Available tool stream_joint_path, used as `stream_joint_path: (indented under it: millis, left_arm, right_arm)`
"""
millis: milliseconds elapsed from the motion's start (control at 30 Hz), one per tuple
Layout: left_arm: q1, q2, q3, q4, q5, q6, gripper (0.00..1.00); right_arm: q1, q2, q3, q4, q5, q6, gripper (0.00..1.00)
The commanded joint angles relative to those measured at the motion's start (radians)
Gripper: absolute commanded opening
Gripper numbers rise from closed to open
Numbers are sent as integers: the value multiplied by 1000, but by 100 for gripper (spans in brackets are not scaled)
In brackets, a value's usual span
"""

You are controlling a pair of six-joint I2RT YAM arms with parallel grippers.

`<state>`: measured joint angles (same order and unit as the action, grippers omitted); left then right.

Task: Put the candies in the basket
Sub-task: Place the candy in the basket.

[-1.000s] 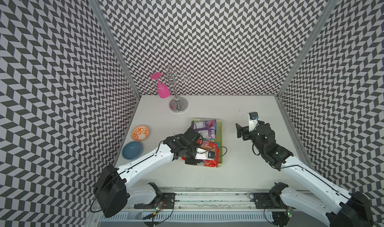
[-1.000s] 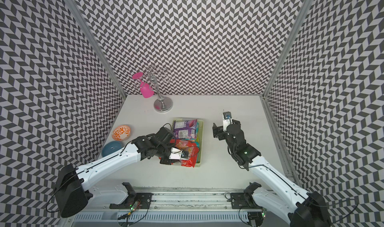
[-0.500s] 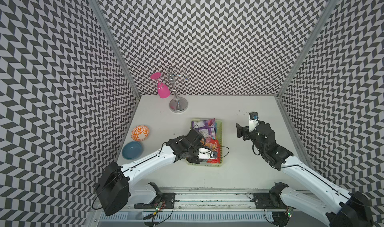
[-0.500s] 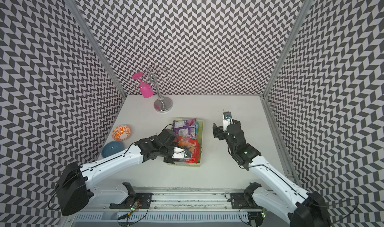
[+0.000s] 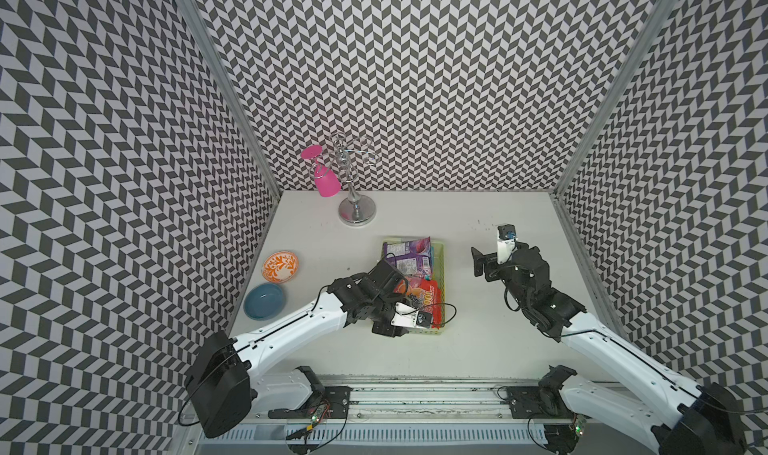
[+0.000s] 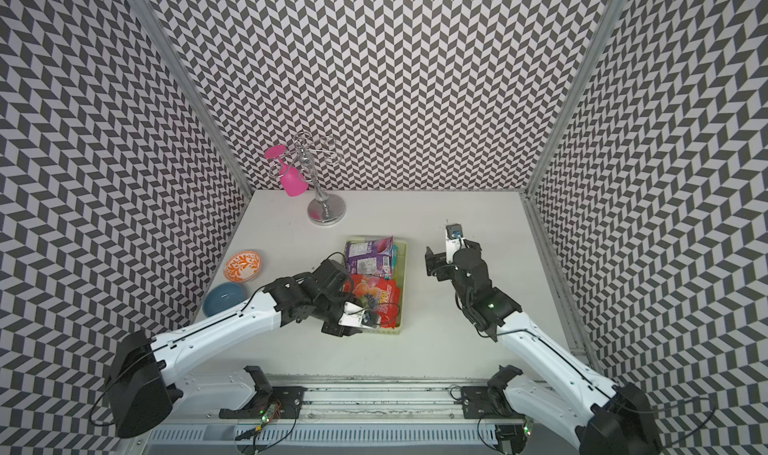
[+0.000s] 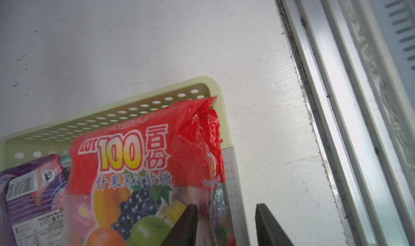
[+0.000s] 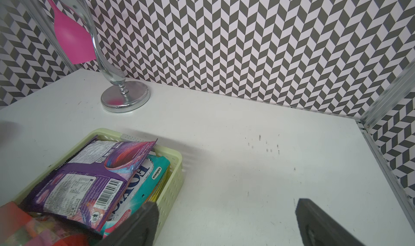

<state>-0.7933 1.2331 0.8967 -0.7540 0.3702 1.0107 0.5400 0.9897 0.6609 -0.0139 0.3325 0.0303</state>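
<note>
The pale green basket (image 5: 441, 266) (image 6: 402, 266) sits mid-table and holds the candies. A purple bag (image 5: 407, 253) (image 8: 89, 173) lies at its far end on top of a teal bag (image 8: 148, 173). A red fruit bag (image 5: 424, 297) (image 7: 139, 148) fills the near end, its crumpled end against the corner. My left gripper (image 5: 409, 322) (image 7: 226, 224) is at the basket's near wall. Its jaws are apart, one finger over the red bag's clear edge and the other outside the wall; neither pinches the bag. My right gripper (image 5: 505, 261) (image 8: 226, 204) hangs wide open and empty just right of the basket.
A chrome stand (image 5: 355, 214) with a pink glass (image 5: 326, 180) hanging from it is at the back left. An orange-and-white bowl (image 5: 280, 266) and a blue dish (image 5: 264, 301) sit by the left wall. The metal rail (image 7: 336, 98) runs along the table's front edge.
My left gripper has set the red bag down into the basket's near end, and its jaws have spread apart. The right arm has not moved.
</note>
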Motion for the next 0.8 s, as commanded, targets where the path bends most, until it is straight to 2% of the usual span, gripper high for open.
stream_joint_path:
  millis: [0, 233, 367, 533, 767]
  left_arm:
    - [58, -43, 51, -112, 119, 22, 49]
    - [213, -75, 169, -46, 147, -75, 57]
    - [283, -92, 166, 6, 140, -131, 59]
    - [281, -99, 98, 32, 70, -83, 58]
    - [217, -38, 7, 111, 3, -52, 55]
  right_arm:
    - [-6, 1, -6, 47, -4, 6, 99]
    - [-6, 3, -8, 50, -4, 3, 99]
    - [-6, 4, -4, 45, -3, 4, 99]
    - [-6, 4, -8, 53, -7, 5, 99]
    - [-6, 13, -5, 52, -11, 8, 99]
